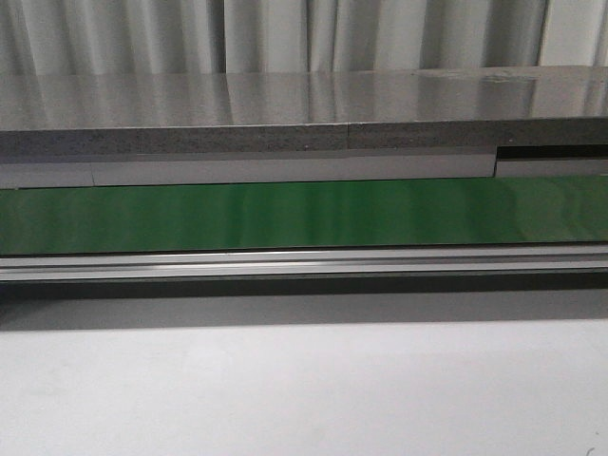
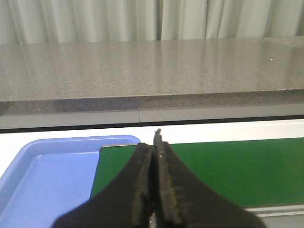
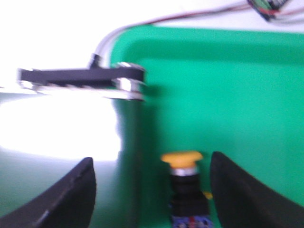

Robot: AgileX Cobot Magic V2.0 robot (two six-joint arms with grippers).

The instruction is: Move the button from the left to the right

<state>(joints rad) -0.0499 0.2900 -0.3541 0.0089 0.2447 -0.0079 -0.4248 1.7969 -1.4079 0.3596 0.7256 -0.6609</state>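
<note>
Your right gripper (image 3: 152, 190) stands spread wide, the button (image 3: 183, 183) below it inside the green tray (image 3: 228, 95) (apparently untouched). Your left gripper (image 2: 153, 180) is pressed closed, empty, idle.

We see the left gripper (image 2: 153, 185) as two matte black fingers with rough, pitted inner pads (image 2: 142, 187). The right gripper's (image 3: 151, 190) fingers look black and curved, though blurred.

No legible text, labels or numbers — none on any surface.
</note>
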